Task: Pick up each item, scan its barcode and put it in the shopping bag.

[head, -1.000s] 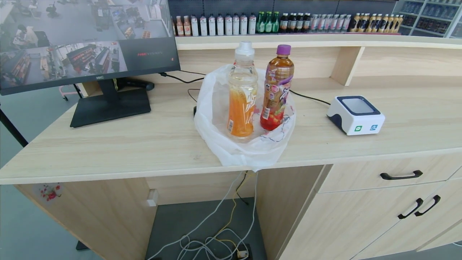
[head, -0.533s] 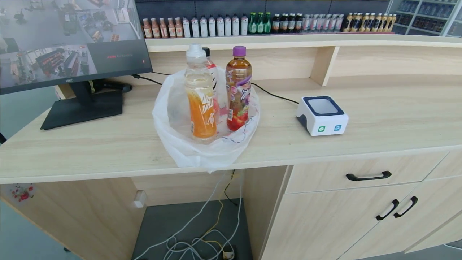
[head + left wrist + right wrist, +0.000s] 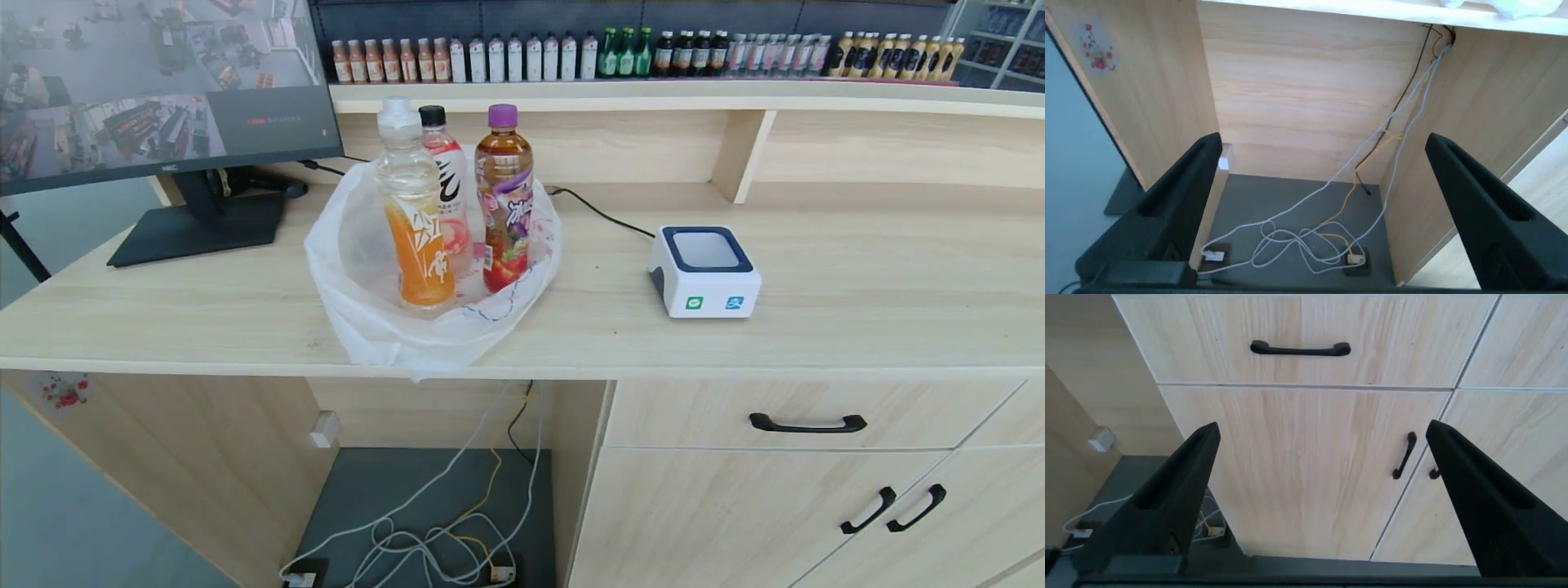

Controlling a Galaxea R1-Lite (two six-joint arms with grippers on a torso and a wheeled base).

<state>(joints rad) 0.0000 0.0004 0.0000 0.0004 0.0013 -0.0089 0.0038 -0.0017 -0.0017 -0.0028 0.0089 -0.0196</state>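
Observation:
A white plastic shopping bag [image 3: 384, 327] lies open on the wooden counter [image 3: 857, 278]. Three bottles stand upright in it: an orange drink with a clear cap [image 3: 416, 237], a black-capped bottle [image 3: 445, 175] behind it, and a purple-capped tea bottle [image 3: 504, 204]. The white barcode scanner [image 3: 704, 271] sits to the bag's right, window up. My left gripper [image 3: 1331, 212] hangs open below counter height, facing the recess under the bag. My right gripper [image 3: 1323, 506] is open too, in front of the cupboard doors. Neither holds anything.
A monitor [image 3: 155, 82] on a black stand is at the counter's far left. A row of bottles [image 3: 637, 53] lines the raised back shelf. Loose cables [image 3: 441, 539] lie on the floor in the recess. A drawer handle [image 3: 807, 424] is below the scanner.
The head camera has shifted, so the whole counter scene sits differently in view and the black-capped bottle now shows from behind the orange one. The things themselves have not moved.

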